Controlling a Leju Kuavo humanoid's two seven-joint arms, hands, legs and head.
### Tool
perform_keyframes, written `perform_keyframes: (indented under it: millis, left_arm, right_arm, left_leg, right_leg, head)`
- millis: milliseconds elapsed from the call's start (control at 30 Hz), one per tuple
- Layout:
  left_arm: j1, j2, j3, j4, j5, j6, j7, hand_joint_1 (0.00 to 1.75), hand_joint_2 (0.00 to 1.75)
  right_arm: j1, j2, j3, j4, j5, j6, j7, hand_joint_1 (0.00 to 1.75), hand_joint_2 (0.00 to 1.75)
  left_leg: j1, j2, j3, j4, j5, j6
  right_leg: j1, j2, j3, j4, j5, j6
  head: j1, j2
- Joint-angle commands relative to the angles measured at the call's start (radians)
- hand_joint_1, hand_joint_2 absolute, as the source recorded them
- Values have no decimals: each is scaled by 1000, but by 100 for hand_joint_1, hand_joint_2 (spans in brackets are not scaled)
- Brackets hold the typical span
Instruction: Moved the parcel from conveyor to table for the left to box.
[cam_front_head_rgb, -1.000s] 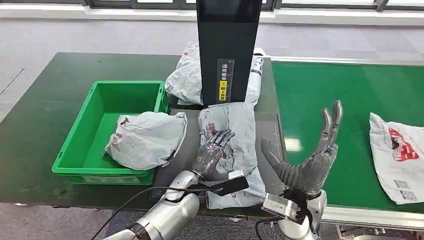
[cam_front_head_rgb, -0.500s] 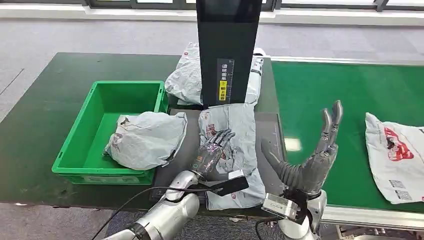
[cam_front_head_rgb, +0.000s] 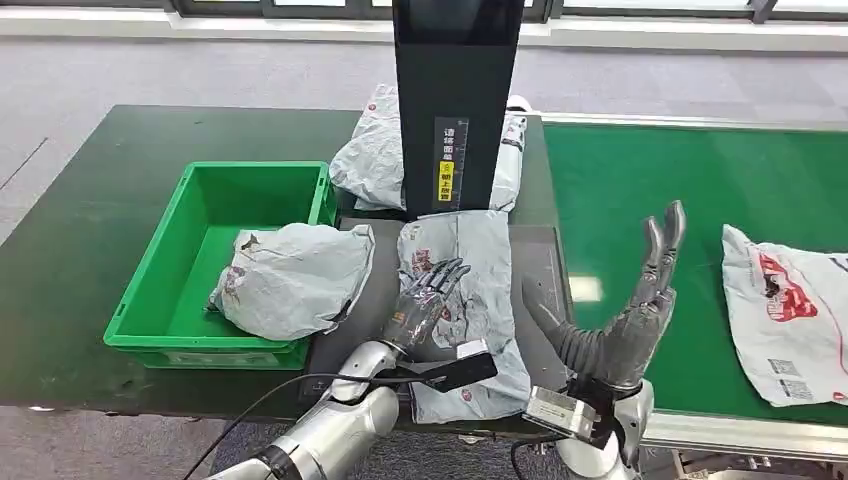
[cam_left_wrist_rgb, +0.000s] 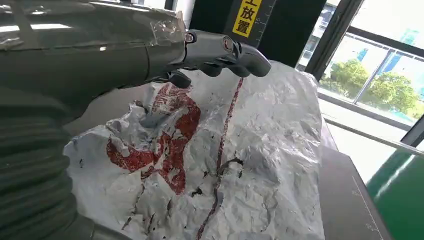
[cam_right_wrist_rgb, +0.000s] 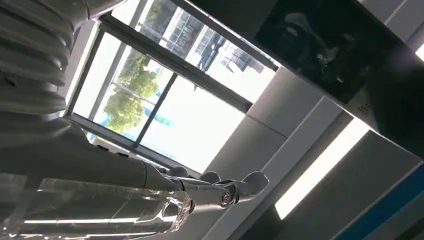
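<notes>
Conveyor parcel (cam_front_head_rgb: 787, 313) has crept toward 9 o'clock. Right hand (cam_front_head_rgb: 628, 310) raised, fingers spread, holding nothing. Left hand (cam_front_head_rgb: 425, 300) lies flat, fingers apart, on table parcel (cam_front_head_rgb: 462, 300) at centre.

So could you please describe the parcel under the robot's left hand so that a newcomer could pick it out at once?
Start at the tall black scanner post on the dark table. Just in front of its base lies a crumpled grey parcel with red print. Unlike its neighbours, one in the green bin and one behind the post, the left hand rests on it.
</notes>
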Motion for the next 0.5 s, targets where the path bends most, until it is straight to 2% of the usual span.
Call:
perform_keyframes:
  millis: [33, 500]
  left_arm:
    - [-44, 13, -43, 57, 1, -5, 7, 0, 175]
    - [-44, 13, -43, 57, 1, -5, 7, 0, 175]
  right_arm:
    - [-15, -26, -16, 10, -4, 1, 4, 0, 175]
    - [-15, -26, -16, 10, -4, 1, 4, 0, 175]
  left_leg:
    - [0, 1, 2, -2, 0, 2]
    - [1, 1, 2, -1, 0, 3]
  right_leg:
    - [1, -1, 3, -2, 0, -3]
    - [2, -1, 3, -2, 0, -3]
  head:
    - [0, 0]
    - [0, 0]
